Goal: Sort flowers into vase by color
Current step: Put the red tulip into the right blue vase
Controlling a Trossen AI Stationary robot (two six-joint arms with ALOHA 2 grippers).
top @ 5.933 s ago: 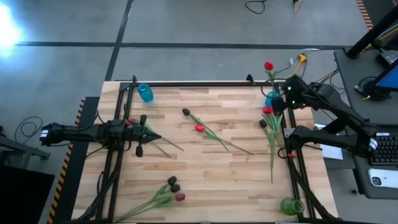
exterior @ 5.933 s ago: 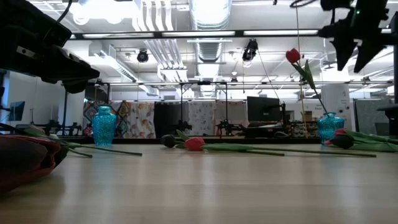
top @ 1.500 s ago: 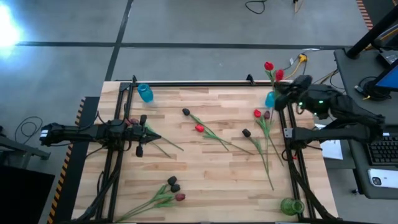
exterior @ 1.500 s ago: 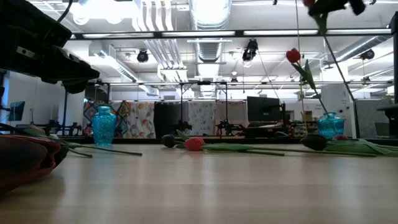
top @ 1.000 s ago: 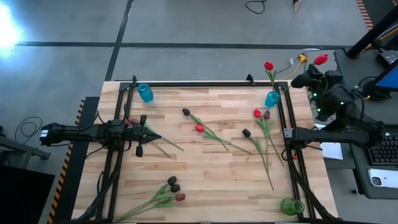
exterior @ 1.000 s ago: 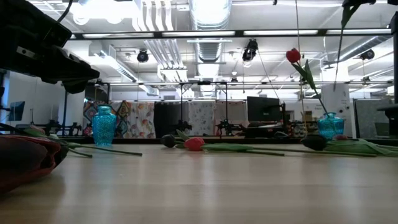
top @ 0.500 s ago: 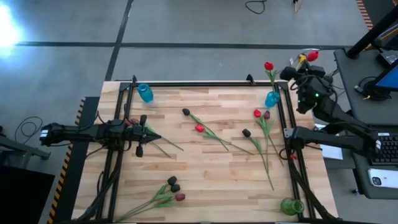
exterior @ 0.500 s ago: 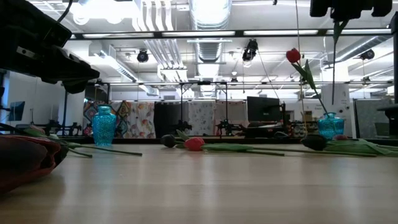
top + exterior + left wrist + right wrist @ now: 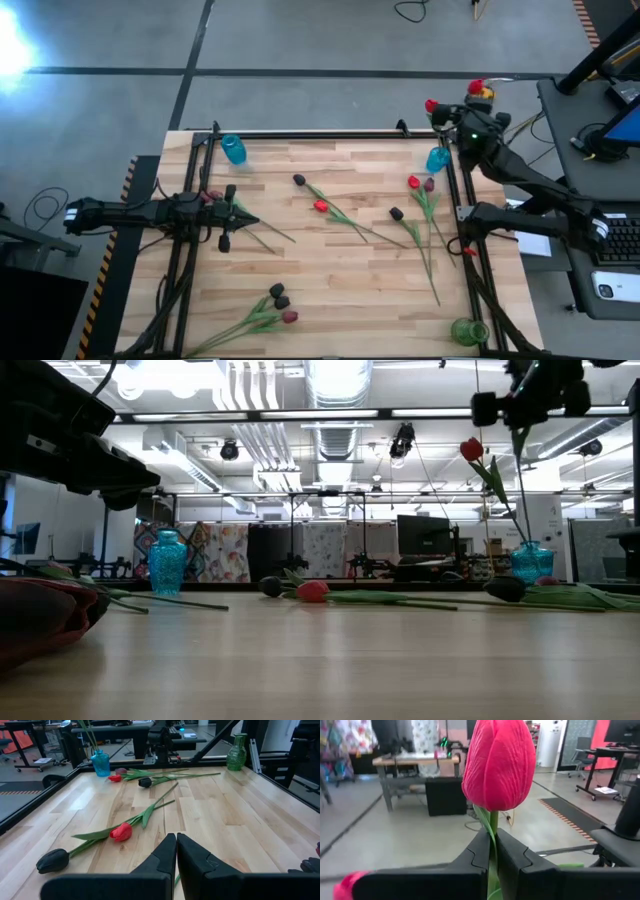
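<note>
One vase [image 9: 233, 150] stands at the table's [image 9: 340, 290] far left corner, another [image 9: 437, 159] far right, a third [image 9: 468, 331] near right; flowers [image 9: 335, 212] lie scattered between, several touching or crossing.

In the low view, the right gripper [image 9: 528, 400] is partly cut off by the top edge. A blurred red and dark shape [image 9: 40, 622] fills the near left corner, too close to identify.

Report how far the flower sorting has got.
Done: one red tulip already stands in the blue vase at the table's right edge. In hand: the right gripper is shut on another red tulip, held high near that vase. Left: the loose flowers lying across the table, and the second blue vase and the green vase look empty. The left gripper waits shut.
</note>
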